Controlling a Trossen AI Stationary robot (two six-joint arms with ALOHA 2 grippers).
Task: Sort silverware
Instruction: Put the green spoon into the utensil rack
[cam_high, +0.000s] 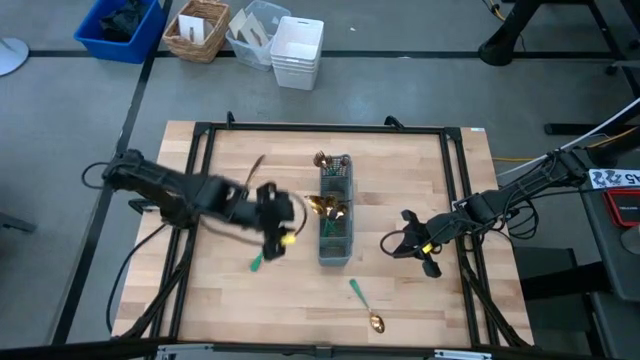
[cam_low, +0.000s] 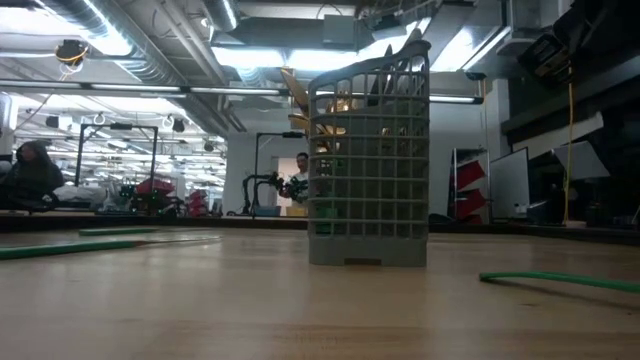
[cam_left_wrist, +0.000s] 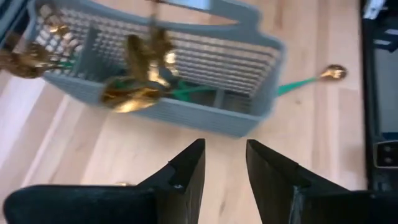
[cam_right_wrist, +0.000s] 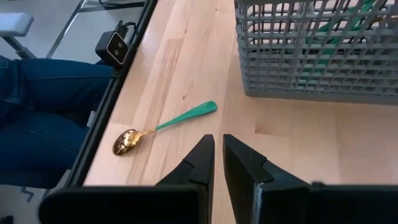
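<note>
Caddy (cam_high: 336, 222) full of gold-headed silverware (cam_high: 326, 205)

A robotics lab: exposed ceiling ducts (cam_low: 150, 60), fluorescent lights, equipment benches behind the table (cam_high: 250, 300).

Caddy (cam_high: 335, 232) mid-table — spoon (cam_high: 365, 305) nearer front.

1. A grey caddy (cam_high: 335, 240) stood near the middle of the wooden counter (cam_high: 250, 310), with gold-headed silverware (cam_high: 330, 205) sticking out of it.
2. The left gripper (cam_high: 272, 240) hovered just left of the caddy, above a green-handled piece (cam_high: 256, 263) lying on the counter.
3. The right gripper (cam_high: 408, 240) waited to the right of the caddy.
4. A green-handled spoon (cam_high: 366, 306) lay alone near the counter's front edge.
5. Bins and a basket (cam_high: 196, 30) sat on the floor beyond the counter.
</note>
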